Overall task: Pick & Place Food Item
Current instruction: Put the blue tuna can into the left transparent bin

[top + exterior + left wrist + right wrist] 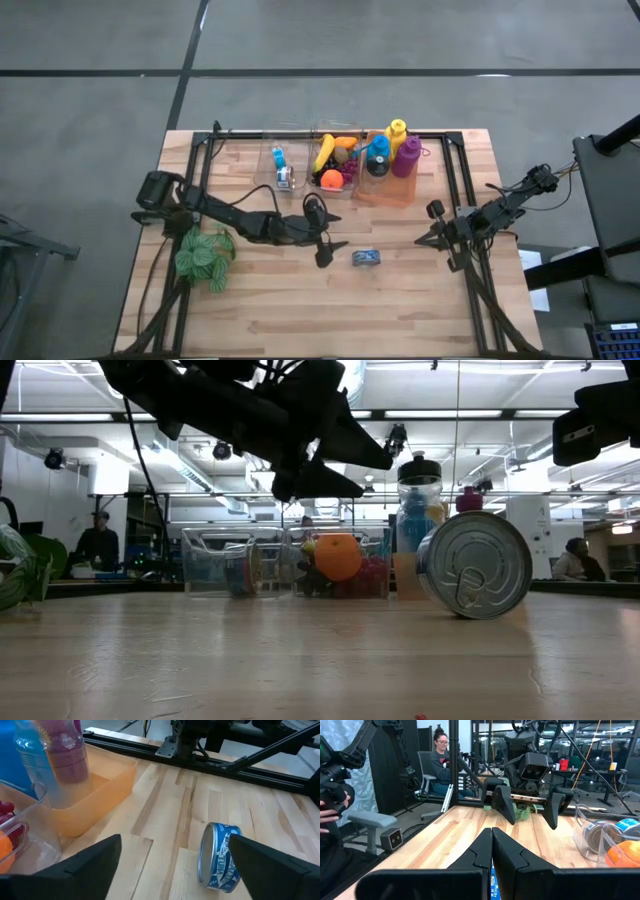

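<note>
- Right now the left pincer hovers wide open above the tabletop.
- The tuna can lies on its side just beyond its fingertips.
- The right pincer waits pressed together.

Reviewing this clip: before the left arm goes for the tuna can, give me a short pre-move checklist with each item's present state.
1. Left gripper open: ok, fingers spread wide in its wrist view.
2. Tuna can reachable: ok, it lies on its side on the table, just off the left gripper's fingertips, apart from the bins.
3. Gripper centred over the can: not ok, the can sits toward one finger rather than midway.
4. Gripper down at can level: not ok, in the low view it hangs above the tabletop.
5. Right gripper out of the way: ok, shut, at the table's right side.
6. Space in the bins: ok, the leftmost clear bin still has room.
</note>
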